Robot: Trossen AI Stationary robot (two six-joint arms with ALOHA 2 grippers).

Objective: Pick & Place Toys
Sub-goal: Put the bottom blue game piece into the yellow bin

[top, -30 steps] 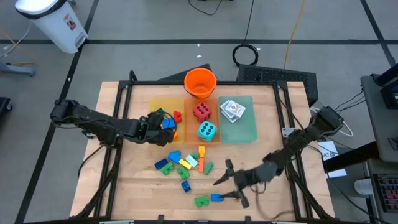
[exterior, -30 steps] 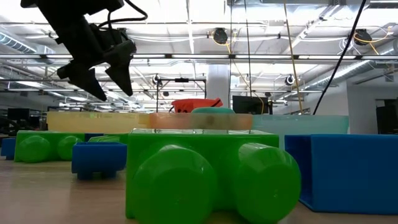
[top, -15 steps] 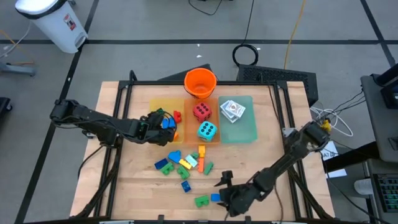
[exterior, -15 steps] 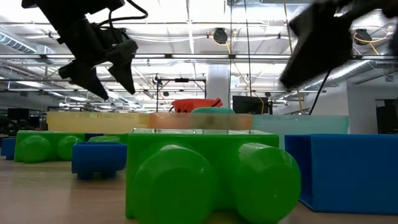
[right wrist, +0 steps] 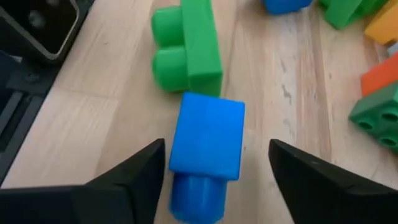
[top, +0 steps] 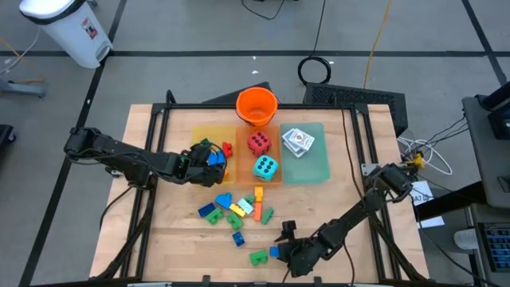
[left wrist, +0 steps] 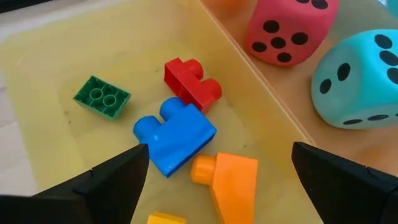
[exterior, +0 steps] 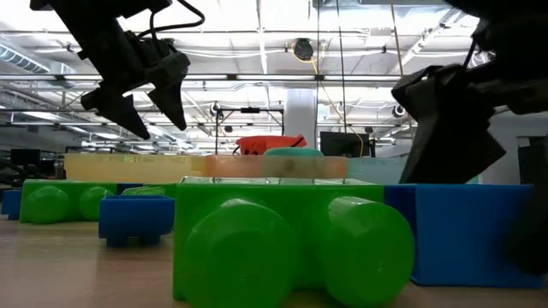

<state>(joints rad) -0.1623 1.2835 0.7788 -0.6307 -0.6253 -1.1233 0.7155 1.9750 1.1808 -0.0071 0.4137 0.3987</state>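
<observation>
My right gripper has swung down to the desk's near edge — fingers spread astride the blue brick, not yet pinching. Pickup is imminent. My left gripper hovers, spread wide, over the yellow tray.

Left hand hangs mid-table with fingers spread; right hand is low near the front edge, fingers apart

floor: grey, taped lines | white bin | ceiling lights
</observation>
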